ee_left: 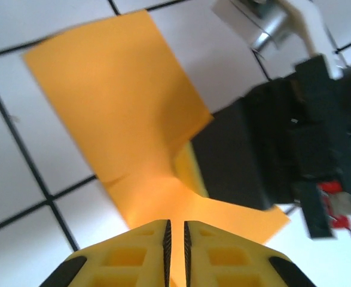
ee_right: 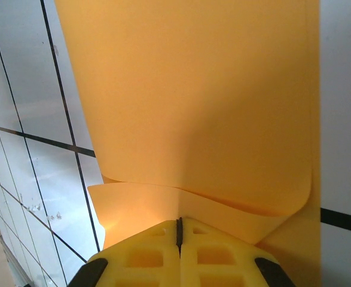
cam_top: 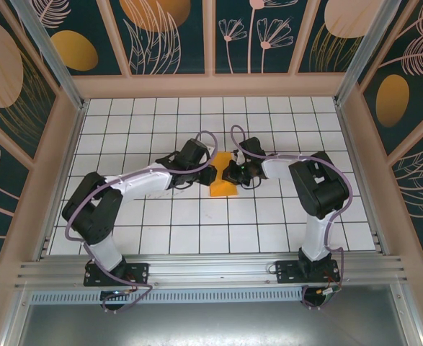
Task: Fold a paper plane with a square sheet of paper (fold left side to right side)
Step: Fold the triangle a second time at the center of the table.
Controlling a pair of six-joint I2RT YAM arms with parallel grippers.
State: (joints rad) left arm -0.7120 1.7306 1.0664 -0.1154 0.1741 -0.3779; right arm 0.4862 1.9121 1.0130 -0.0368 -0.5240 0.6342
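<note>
1. The square sheet of paper is thin and orange-yellow. It sits near the middle of the white tiled worktop, and the tips of my two arms meet over it from the left and the right.
2. The sheet is not lying flat. In the right wrist view one broad layer rises and bows above a lower layer. The two join in a soft roll, and I see no sharp crease there.
3. The right jaws are closed tight, with the yellow fingertips pressed together. They pinch the paper at the edge where the curled layers come in.
4. The left jaws are almost closed, with only a narrow slit between the yellow fingertips. The paper runs right up to those tips and under them. I cannot tell whether it is pinched there or lying loose.
5. I judge the sheet to be very light, with some stiffness of its own. It will likely bow wherever it is unsupported and slide easily on the smooth tiles. It could also wrinkle or tear if my two arms pull against each other.
6. I think the best hold is a shallow pinch at an edge or corner, never in the middle. The other jaws should press the flat part down so the sheet cannot skate. Any pull should be gentle and carry the left side over towards the right.
</note>
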